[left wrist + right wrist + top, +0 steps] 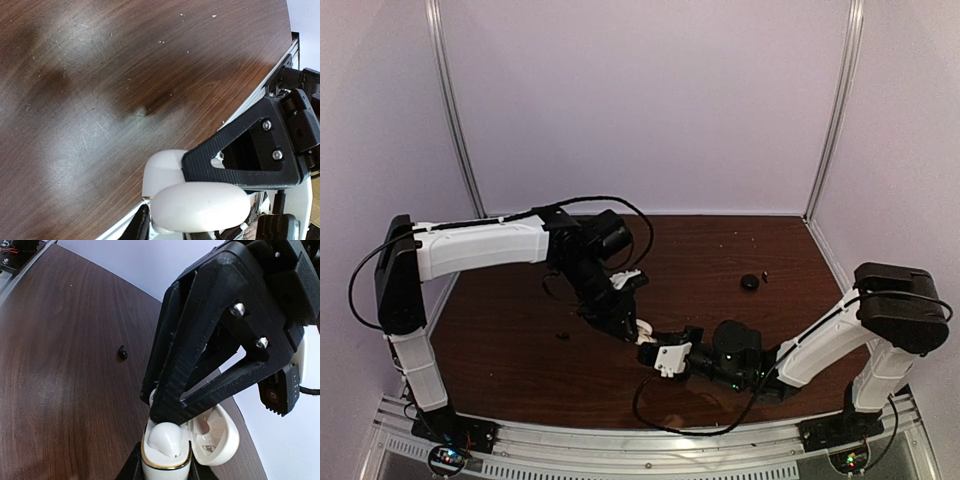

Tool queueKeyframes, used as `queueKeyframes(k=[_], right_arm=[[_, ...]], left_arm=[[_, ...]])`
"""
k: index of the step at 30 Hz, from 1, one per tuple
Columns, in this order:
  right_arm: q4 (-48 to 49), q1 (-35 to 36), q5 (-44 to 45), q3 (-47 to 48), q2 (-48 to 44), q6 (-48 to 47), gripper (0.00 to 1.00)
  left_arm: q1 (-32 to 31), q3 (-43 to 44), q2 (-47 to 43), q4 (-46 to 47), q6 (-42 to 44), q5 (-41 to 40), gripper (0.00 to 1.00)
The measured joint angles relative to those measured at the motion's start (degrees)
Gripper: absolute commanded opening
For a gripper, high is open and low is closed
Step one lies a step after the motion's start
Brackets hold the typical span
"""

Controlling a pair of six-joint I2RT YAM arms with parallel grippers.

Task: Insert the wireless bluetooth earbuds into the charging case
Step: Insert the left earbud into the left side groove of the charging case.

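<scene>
My right tool (pixel 166 471) is closed on the white charging case (pixel 161 475), one finger on each flank, with the lid (pixel 217 436) swung open to one side. My left tool (pixel 159 410) reaches down onto that case from above. Its fingers are drawn nearly together and their tips sit right at the top of a white earbud (pixel 164 439) resting in the mouth of the case. Whether they pinch the earbud or only bear down on it I cannot tell from either wrist view. The earbud looks to stand a little above the case's gold rim (pixel 150 460), so I judge the step in hand to be seating this earbud in its pocket, and that it is not fully home. For the next move I would want a short, straight push along the pocket, with the right tool firm so the case neither tips nor slides. Then the left fingers should open cleanly and lift straight up, clear of the lid. Out from the case, on the worktop (pixel 60 340), a small black piece (pixel 122 354) lies well apart from it. It is probably the black earbud, though too small for me to be sure. In the overhead view a black case (pixel 750 282) sits well apart from the white case, toward the far right, with a tiny dark bit (pixel 765 276) just beside it. I see no second white earbud; it may be hidden inside the case under the left tool.
</scene>
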Motion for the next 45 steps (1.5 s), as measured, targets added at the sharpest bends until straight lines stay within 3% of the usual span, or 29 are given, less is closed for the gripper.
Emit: queueKeyframes(k=[14, 23, 37, 45], right_arm=[[3.3, -0.5, -1.1, -0.7, 0.0, 2.6, 0.0], [8.4, -0.8, -3.2, -0.7, 0.0, 3.8, 0.0], [8.4, -1.4, -5.6, -0.7, 0.0, 4.9, 0.0], [9.9, -3.1, -9.5, -0.9, 0.0, 8.3, 0.0]], left_arm=[[0.7, 0.0, -0.9, -1.1, 1.5, -0.6, 0.56], [0.8, -1.3, -5.5, -0.6, 2.4, -0.2, 0.55], [0.7, -1.3, -6.0, 2.7, 3.3, 4.3, 0.55], [0.5, -1.3, -9.3, 5.8, 4.1, 2.4, 0.64]])
